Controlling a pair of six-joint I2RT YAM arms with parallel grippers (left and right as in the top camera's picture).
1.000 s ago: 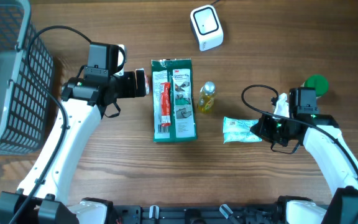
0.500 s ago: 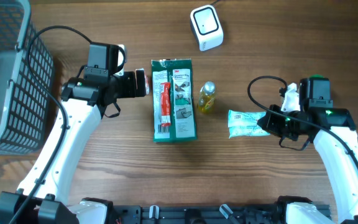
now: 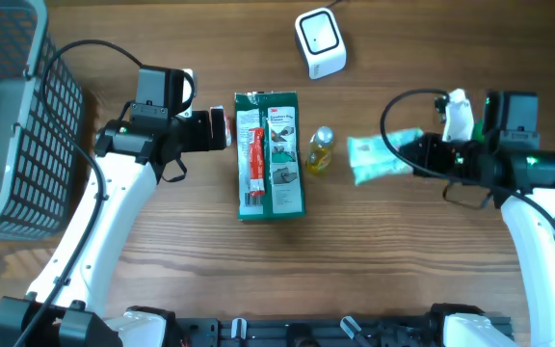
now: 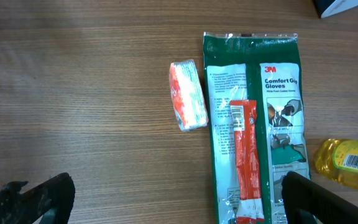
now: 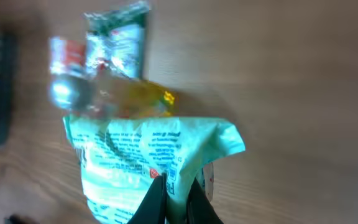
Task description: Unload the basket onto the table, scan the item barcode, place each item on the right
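Clenched on one end of a pale green packet (image 5: 135, 158), the right gripper (image 5: 176, 190) holds the item apparently clear of the wooden table (image 3: 403, 270). The packet's free end sits just beside a small yellow bottle (image 3: 321, 151), and the wrist view is too blurred to make out any barcode on the printed face. Beyond the bottle lies a green glove pack (image 3: 282, 154) with a red stick sachet (image 3: 255, 159) on top. On that pack's other side the left gripper (image 3: 222, 129) hovers released, jaws wide and holding nothing, a small orange-and-white packet (image 4: 188, 94) lying just ahead of its fingers. At the table's far edge sits the white scanner (image 3: 319, 41), well apart from the held packet, with a dark wire basket (image 3: 8, 125) off at the left. The step in hand looks to be the carry: the item is gripped but not yet presented. The next move, on this reading, calls for taking the packet to the scanner and turning it so the face bearing the barcode meets the scanner's window, without the limp film folding over the code or brushing the bottle.
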